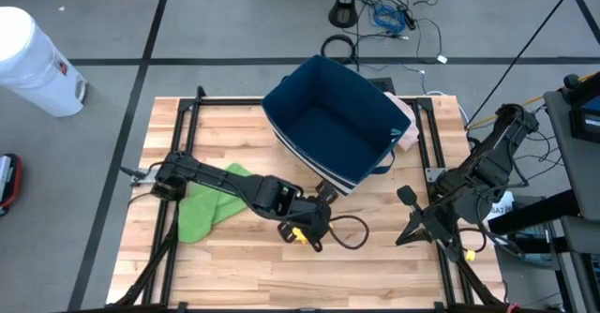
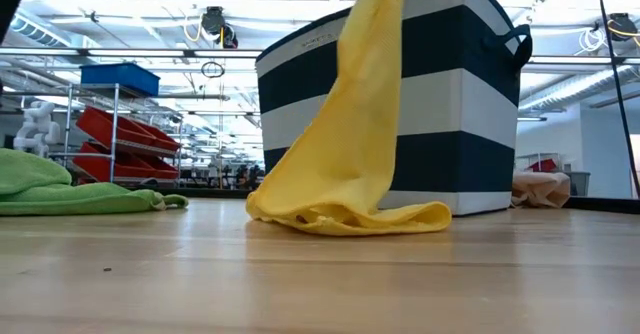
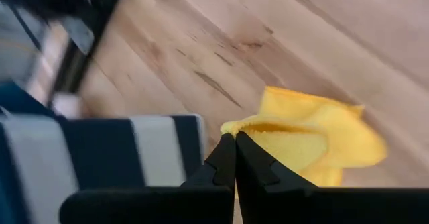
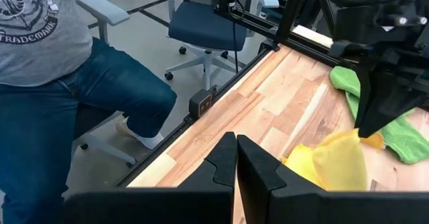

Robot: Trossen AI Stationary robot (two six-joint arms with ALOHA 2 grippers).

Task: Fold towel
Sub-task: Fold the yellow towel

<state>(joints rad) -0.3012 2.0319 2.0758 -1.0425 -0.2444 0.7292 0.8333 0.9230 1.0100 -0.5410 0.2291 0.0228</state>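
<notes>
Observations, taken from the left side of the worktop [image 1: 375, 257] to the right.

A white bucket [image 1: 33, 62] stands on the floor off the worktop's left rear corner. On the worktop near its left edge lies a green towel [image 1: 202, 210], crumpled flat, with the left arm's links passing over it.

The left gripper [image 1: 314, 221] sits above the worktop's middle, toward the front edge. Its fingers [image 3: 224, 160] are clenched on an upper corner of the yellow towel [image 2: 345, 144]. The low view shows the yellow towel hanging from that grip, its lower part bunched in folds on the worktop. It hangs in front of the basket from that view; whether it touches the basket cannot be told. In the high view only a small patch of yellow shows beneath the gripper, beside a loop of dark cable.

The navy and white striped basket [image 1: 333, 126] rests at the rear middle of the worktop, upright and turned at an angle, its open mouth facing up. A pinkish cloth [image 1: 405, 126] lies against its right side, by the rear right corner.

The right gripper [image 1: 405, 231] is near the worktop's right edge, toward the front. Its fingers [image 4: 221, 163] are pressed together and hold nothing. Its wrist view looks across the worktop to both towels.

Beyond the worktop's front edge sits a person in jeans [image 4: 60, 96], near an office chair [image 4: 201, 23].
</notes>
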